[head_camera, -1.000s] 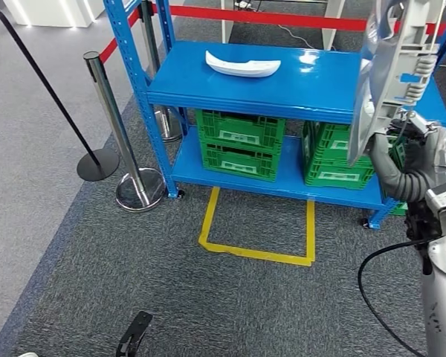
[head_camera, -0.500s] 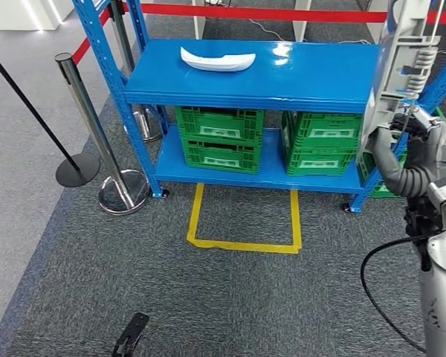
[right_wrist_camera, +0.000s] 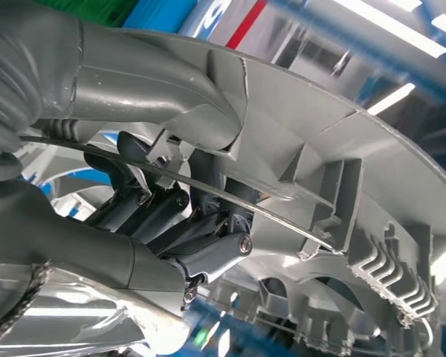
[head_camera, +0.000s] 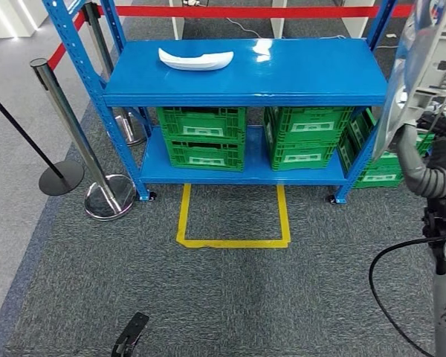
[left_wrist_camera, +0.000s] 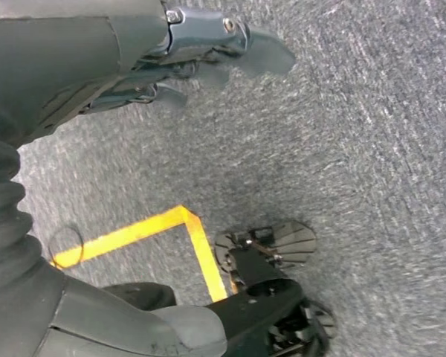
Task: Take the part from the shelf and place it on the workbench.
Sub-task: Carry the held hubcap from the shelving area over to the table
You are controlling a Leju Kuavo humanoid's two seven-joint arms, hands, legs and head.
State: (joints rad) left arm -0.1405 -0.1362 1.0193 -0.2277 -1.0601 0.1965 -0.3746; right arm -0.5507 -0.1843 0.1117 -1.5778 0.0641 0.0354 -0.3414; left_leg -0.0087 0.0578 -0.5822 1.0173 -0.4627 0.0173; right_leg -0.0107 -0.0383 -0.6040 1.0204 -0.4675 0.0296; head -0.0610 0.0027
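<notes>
Right now the right hand [head_camera: 434, 160] grips the grey part [head_camera: 425, 67], held upright above it; carrying step, table next, left hand [left_wrist_camera: 170, 67] hangs loosely spread.

The part [head_camera: 420, 71] is a big grey moulded plastic piece with ribs and clips on its back, gripped in the right hand [head_camera: 434, 152] and held up on end, off to the shelf's [head_camera: 243, 71] right; shelf's blue, two-tiered.
</notes>
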